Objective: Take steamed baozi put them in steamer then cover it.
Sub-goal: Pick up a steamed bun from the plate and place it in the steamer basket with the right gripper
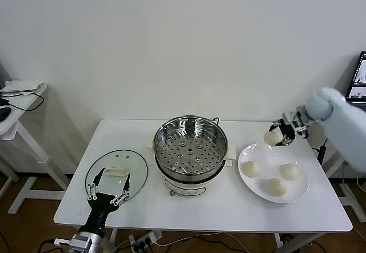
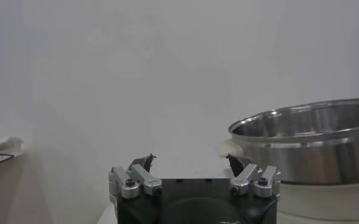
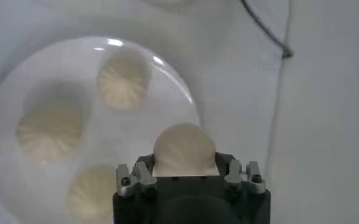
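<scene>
- Right end effector [image 1: 281,135] grips one pleated cream-white steamed bun [image 3: 184,150], raised above the flat white plate's [image 1: 298,196] 11 o'clock rim.
- Three buns [image 1: 251,169] lie on that plate.
- Shiny round steel steamer [image 1: 190,144] sits at the white counter's [image 1: 229,213] centre, uncovered.
- Left end effector [image 1: 107,197], fingers spread wide and empty, hovers over the round clear glass lid [image 1: 132,166] at the steamer's 9 o'clock.

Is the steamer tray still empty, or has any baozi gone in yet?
Empty. The steamer shows only its bare perforated tray. Three baozi sit on the plate; the right gripper holds the fourth above it.
</scene>
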